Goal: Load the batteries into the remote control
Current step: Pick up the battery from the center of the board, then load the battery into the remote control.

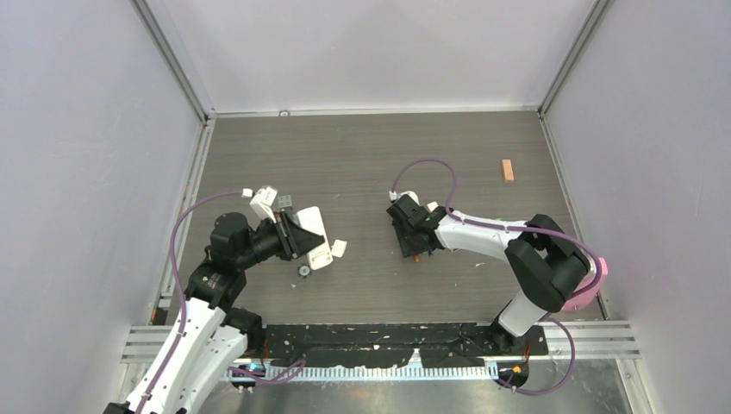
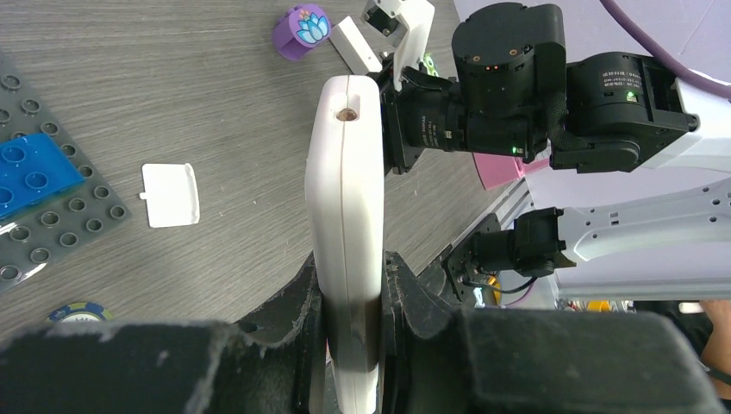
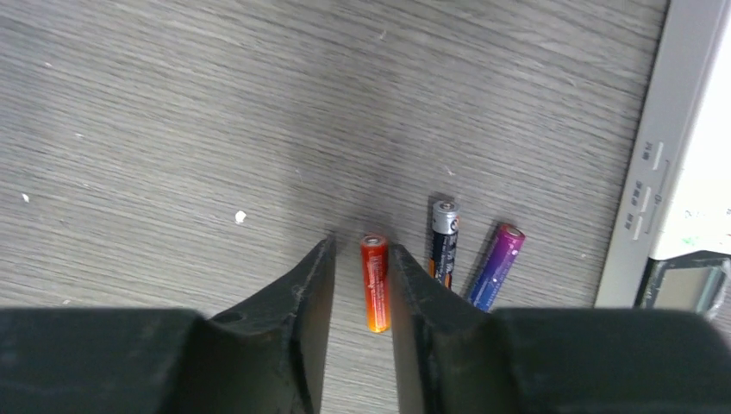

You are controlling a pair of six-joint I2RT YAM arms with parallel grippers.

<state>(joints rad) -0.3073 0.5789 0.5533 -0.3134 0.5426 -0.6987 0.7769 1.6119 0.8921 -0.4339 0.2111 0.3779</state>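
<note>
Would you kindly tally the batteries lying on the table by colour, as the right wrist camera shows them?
Orange-red battery: 1
Dark battery: 1
Blue-purple battery: 1
Total: 3

— What does the worktop (image 1: 362, 155) look like?
— Grey-brown wood grain, with white specks.
— And lying on it?
— Three batteries side by side: an orange battery (image 3: 374, 283), a dark battery (image 3: 443, 244) and a purple battery (image 3: 495, 267). Well apart from them are a grey studded plate (image 2: 60, 216), a white cover (image 2: 170, 195) just beside it, a purple flower token (image 2: 302, 31) and a round chip (image 2: 79, 310).
— Anything farther back?
— A small wooden block (image 1: 508, 170), near the right edge.
</note>
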